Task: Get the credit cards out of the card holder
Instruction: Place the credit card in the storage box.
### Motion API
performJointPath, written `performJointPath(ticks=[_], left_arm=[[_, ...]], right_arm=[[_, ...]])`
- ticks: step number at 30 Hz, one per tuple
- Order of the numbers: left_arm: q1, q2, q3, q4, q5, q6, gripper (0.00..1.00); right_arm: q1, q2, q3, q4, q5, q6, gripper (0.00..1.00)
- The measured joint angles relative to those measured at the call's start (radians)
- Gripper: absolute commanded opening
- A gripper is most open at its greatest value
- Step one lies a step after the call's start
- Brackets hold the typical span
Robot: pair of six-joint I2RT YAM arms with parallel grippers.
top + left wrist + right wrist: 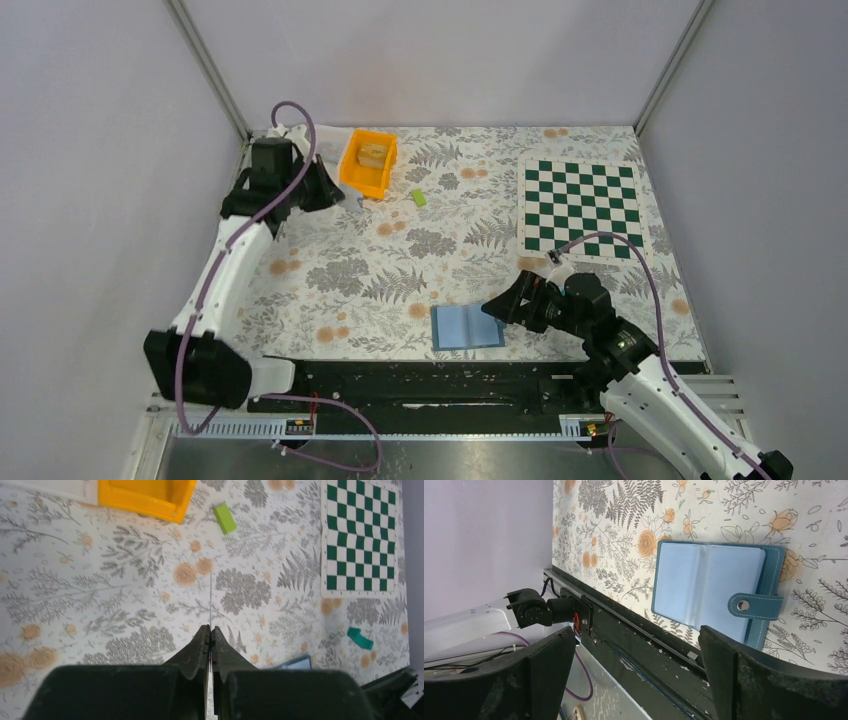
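Near edge of table (330, 270): blue holder (467, 326), open, flat. Right gripper (497, 308) just beside, on right. Far left corner: left gripper (335, 192) just beside yellow bin (362, 182). Lime block (419, 197) near bin, to right. Chessboard (582, 208) at far right.

Each arm is built of smooth white shells joined by black housings, the left arm (228, 270) and the right arm (655, 392) alike. A thin purple cable (302, 140) loops along each one. The left elbow (200, 366) is a bulky black block. The left gripper (210, 630) has matte black fingers tapering to a narrow wedge. The right gripper (636, 632) has broad black fingers (729, 665) with a rough, grainy surface.
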Motion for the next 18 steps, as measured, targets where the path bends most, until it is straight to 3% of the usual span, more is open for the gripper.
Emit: performJointPath(ticks=[12,18], left_arm=[[0.192,0.624,0.561,-0.095,0.082,0.077,0.00],[0.293,0.844,0.798,-0.103,0.132,0.084,0.00]], right_arm=[[0.000,0.164,0.156,-0.042,-0.014,-0.045,0.99],[0.000,0.248,0.243,-0.064,-0.004,-0.073,1.00]])
